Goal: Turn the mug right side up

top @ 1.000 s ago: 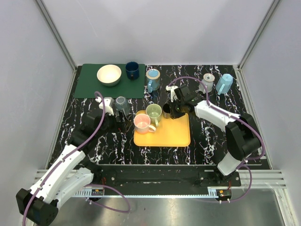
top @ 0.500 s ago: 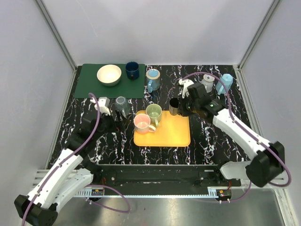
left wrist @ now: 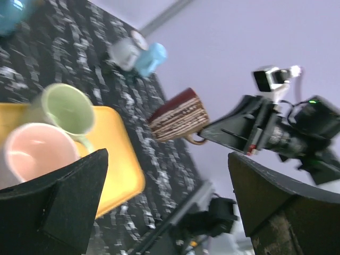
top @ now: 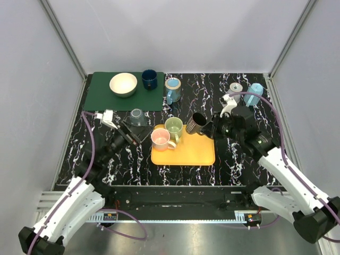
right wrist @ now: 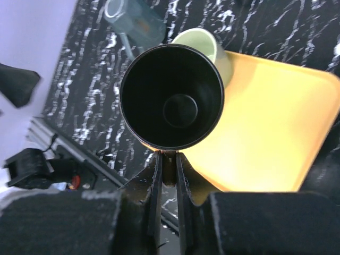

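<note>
**Mug held on its side, off the table**
Right gripper (right wrist: pixel 169 159) is clenched on the empty brown mug (top: pixel 195 124) at the tray's (top: pixel 194 153) 1 o'clock corner. The tray holds empty pink (top: pixel 159 139) and green (top: pixel 173 126) mugs. Left gripper (top: pixel 134 131) is released.

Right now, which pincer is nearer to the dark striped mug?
Right. The right pincer is shut on the handle of the dark striped mug, tilted over the yellow tray; the left pincer is open, off to the tray's left.
</note>
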`<move>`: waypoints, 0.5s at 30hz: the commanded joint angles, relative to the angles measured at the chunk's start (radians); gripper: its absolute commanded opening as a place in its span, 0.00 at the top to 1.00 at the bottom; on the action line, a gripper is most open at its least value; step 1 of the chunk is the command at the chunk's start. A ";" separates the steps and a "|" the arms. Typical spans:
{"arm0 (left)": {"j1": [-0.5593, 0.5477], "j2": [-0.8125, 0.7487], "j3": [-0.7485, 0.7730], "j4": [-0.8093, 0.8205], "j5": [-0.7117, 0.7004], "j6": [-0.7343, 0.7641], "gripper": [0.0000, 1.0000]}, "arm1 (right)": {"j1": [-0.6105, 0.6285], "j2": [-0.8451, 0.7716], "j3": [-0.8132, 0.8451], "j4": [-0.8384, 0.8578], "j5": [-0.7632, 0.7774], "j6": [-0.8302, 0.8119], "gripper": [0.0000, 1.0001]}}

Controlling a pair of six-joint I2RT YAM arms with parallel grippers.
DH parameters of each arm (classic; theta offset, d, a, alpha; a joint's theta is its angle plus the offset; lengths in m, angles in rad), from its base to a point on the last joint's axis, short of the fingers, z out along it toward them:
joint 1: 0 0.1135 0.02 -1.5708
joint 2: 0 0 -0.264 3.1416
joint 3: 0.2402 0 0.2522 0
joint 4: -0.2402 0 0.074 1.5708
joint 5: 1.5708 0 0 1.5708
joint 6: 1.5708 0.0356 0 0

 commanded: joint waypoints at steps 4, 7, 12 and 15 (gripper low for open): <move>-0.118 0.008 -0.267 0.708 0.083 -0.315 0.01 | 0.005 -0.163 -0.202 0.435 -0.165 0.398 1.00; -0.230 0.032 -0.267 0.736 0.007 -0.257 0.01 | 0.005 -0.191 -0.280 0.604 -0.193 0.510 1.00; -0.407 0.114 -0.258 0.894 -0.059 -0.229 0.01 | 0.005 -0.230 -0.424 0.927 -0.214 0.676 1.00; -0.483 0.209 -0.212 0.919 -0.078 -0.189 0.01 | 0.005 -0.229 -0.496 1.131 -0.213 0.775 1.00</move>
